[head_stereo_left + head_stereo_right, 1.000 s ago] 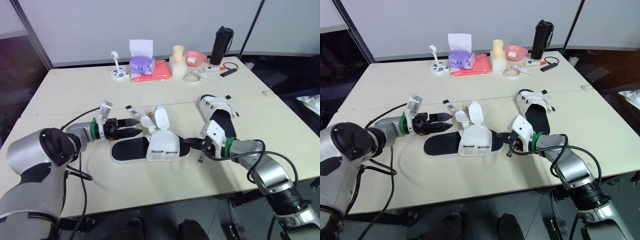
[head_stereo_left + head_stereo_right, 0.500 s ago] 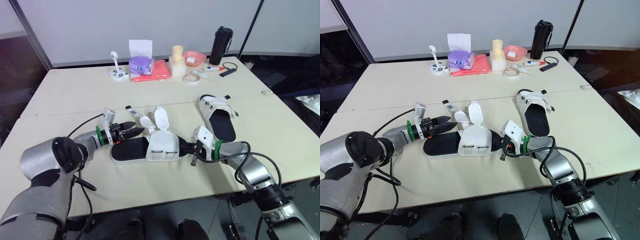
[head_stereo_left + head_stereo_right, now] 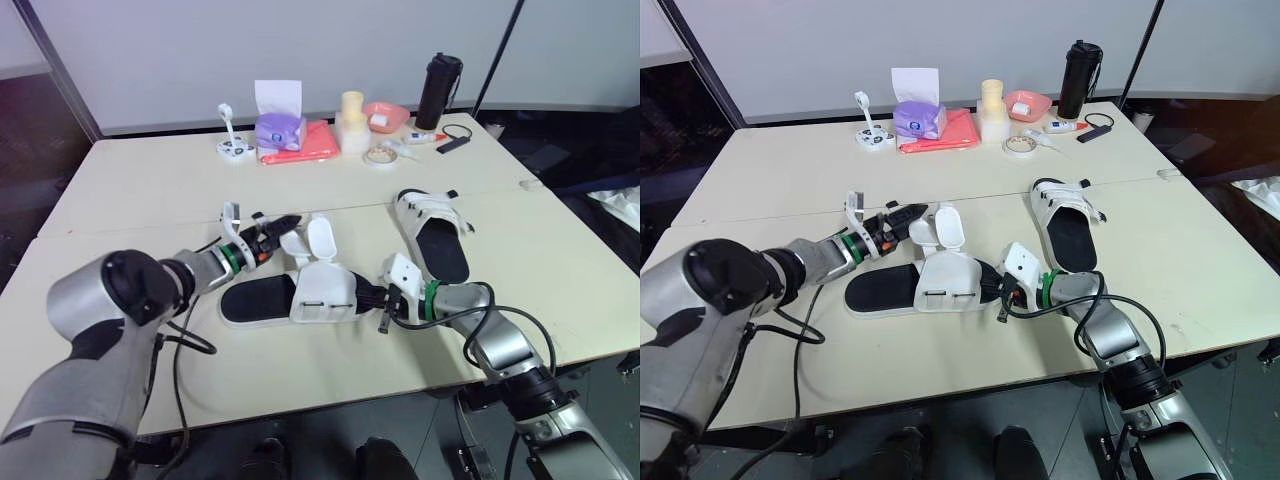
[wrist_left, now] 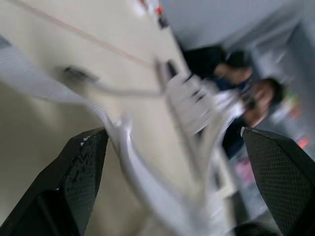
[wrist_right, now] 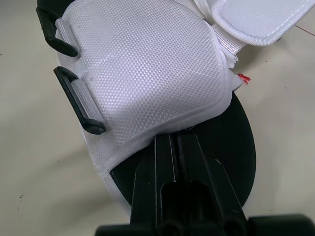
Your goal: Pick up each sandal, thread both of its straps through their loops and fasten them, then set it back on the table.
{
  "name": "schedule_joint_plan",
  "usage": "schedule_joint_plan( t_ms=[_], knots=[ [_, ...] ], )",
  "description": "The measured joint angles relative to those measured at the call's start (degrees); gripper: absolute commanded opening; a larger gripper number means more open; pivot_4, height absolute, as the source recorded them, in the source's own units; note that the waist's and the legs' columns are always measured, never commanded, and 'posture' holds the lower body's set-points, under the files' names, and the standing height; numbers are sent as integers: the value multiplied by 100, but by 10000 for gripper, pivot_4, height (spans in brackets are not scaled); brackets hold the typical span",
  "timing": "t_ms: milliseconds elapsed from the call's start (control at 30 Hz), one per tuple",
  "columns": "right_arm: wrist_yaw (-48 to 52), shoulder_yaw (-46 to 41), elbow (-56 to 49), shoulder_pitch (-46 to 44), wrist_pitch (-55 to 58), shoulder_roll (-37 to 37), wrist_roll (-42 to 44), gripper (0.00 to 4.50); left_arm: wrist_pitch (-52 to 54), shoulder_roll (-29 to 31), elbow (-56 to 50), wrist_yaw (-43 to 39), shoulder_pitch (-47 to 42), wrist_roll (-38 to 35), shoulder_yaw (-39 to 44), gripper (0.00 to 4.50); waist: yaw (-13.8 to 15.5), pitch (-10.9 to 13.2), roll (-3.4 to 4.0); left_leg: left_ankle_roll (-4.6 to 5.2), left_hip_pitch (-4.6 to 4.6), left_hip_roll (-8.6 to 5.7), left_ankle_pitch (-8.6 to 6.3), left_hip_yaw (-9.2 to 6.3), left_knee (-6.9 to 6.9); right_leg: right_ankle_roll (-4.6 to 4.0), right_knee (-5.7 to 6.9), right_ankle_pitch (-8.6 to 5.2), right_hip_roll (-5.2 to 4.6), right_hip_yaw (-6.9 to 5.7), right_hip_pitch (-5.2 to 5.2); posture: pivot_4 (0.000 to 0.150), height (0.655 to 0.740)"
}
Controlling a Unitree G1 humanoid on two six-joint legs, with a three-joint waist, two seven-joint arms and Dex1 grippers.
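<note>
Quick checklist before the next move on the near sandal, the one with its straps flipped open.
1. Left gripper open to take a strap: ok, its fingers are spread wide, with white strap between them in the wrist view.
2. Right gripper steadying the near sandal: ok, fingers shut, tips on the sole at the edge of the white upper.
3. Straps threaded through the loops: not ok, both loops are empty.
4. Near sandal flat on the table: ok.
5. Far sandal fastened: cannot tell.
</note>
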Motion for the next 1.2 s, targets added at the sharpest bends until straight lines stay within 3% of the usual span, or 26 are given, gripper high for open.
schedule_joint_plan(
  t_ms=[300, 500, 700, 1033, 1200],
  knots=[
    [0, 8, 2, 0, -14, 5, -35, 828, 519, -302, -29, 808, 28, -739, 117, 45000, 5, 0, 0, -1, 19, 0, 0, 4, -3, 0, -1, 0, 0, 2, 14, 1500, 7400],
    [-2, 10, 12, -3, -46, 19, -79, 828, 889, -798, -867, 909, 547, -1162, 215, 45000, 7, 0, 0, -2, 24, 2, 1, 6, -4, -1, -1, 1, 0, 5, 17, 1500, 7400],
    [-3, 9, 33, -10, -61, 38, -129, 828, 1491, -1286, -2558, 1149, 915, -1569, 201, 45000, 12, -1, 0, -3, 30, 3, 0, 6, -2, -2, -1, 1, -1, 8, 24, 1500, 7400],
    [-17, 7, 31, -8, -53, 45, -142, 828, 3107, -2208, -6686, 2099, 2433, -2592, 55, 45000, 22, -3, 0, -5, 31, 5, 1, 2, -2, -6, -2, 4, -1, 17, 23, 1500, 7400],
    [-24, 7, 34, -8, -59, 46, -162, 828, 3727, -2454, -8149, 2278, 2841, -3226, -77, 45000, 36, -3, 0, -6, 33, 5, 1, 1, -1, -10, -5, 6, -1, 18, 23, 1500, 7400]
  ],
)
